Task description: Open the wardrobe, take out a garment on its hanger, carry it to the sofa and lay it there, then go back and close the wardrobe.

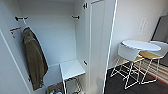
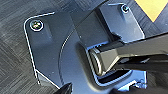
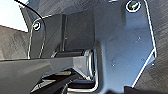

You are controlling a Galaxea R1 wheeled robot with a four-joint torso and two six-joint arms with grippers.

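Observation:
The wardrobe stands open right in front of me in the head view, its white inside lit. The right door is swung out towards me and the left door runs along the picture's left edge. Black hooks stick out from the inner walls near the top. An olive-brown jacket hangs on a white hanger from the left hook. Both wrist views look down past my own dark plate onto grey carpet.
A small white stand sits low inside the wardrobe, with a box of colourful items on the floor beside it. To the right, a round white table and white chairs with yellow seats stand on dark floor.

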